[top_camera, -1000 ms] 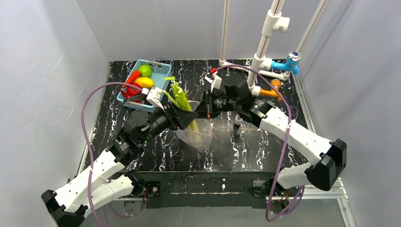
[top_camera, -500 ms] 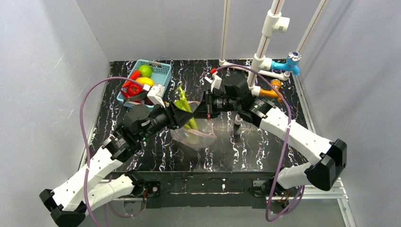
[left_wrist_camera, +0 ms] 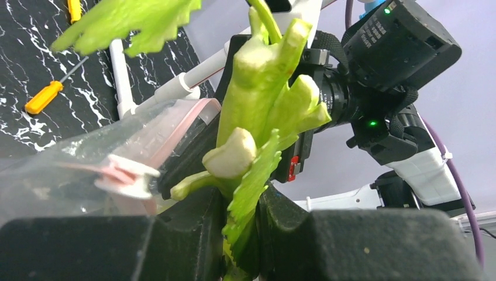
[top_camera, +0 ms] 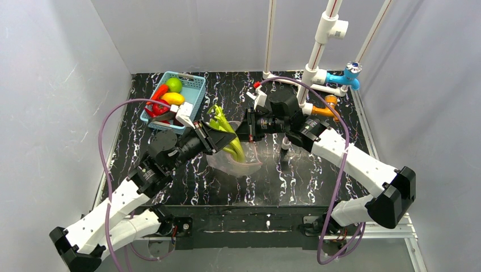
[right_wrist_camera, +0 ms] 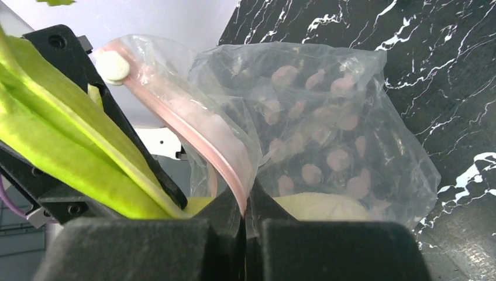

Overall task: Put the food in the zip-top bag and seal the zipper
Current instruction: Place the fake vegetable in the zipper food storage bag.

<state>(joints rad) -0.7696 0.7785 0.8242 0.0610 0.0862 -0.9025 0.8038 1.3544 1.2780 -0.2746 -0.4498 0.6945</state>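
Feeding step: judged as the celery going into the zip-top bag, with the zipper not yet sealed.
Left claw: pinching the celery low on its stalk; the leafy tops project beyond the fingertips.
Right claw: pressed together on the pink zipper, holding the bag mouth up. The bag body hangs beyond and below its fingertips toward the worktop.
Key relation: the celery's long axis runs steeply, leaves above the left claw and lower end below it inside the mouth, just beside the right claw. A pale rounded mass seen through the film is probably its white base.
Nearer arm: left, already on the leek.
Next move calls for: letting go along that axis so the stalk slides deeper; the leaves stand outside the mouth.
Remaining food: green fruit, yellow fruit and red pepper in the blue basket, behind the left claw and well apart from the bag.
Risk: the long stalk may block the seal.
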